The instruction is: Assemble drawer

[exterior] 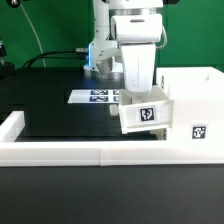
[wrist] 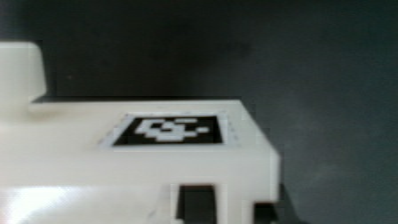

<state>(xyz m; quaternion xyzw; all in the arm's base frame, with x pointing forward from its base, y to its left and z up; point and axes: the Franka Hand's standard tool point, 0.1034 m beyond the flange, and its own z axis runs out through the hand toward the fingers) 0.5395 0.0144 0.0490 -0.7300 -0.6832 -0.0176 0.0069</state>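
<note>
Our pincer (exterior: 139,100) clamping a tilted white tray (exterior: 146,112) beside the box housing (exterior: 196,112), near our bench's (exterior: 60,100) front rail (exterior: 60,152)

Arm (exterior: 108,30) white w/ grey-shaded joints – boxy white wrist block (exterior: 136,48), dark band near top.

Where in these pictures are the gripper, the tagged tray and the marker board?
gripper (exterior: 138,98), exterior view, its lower end.
tray (exterior: 147,114), exterior view, tagged face.
marker board (exterior: 97,96), exterior view, its tags.

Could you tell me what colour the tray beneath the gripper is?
White, with a black-and-white square tag; the tray shows best in the wrist view.
</note>
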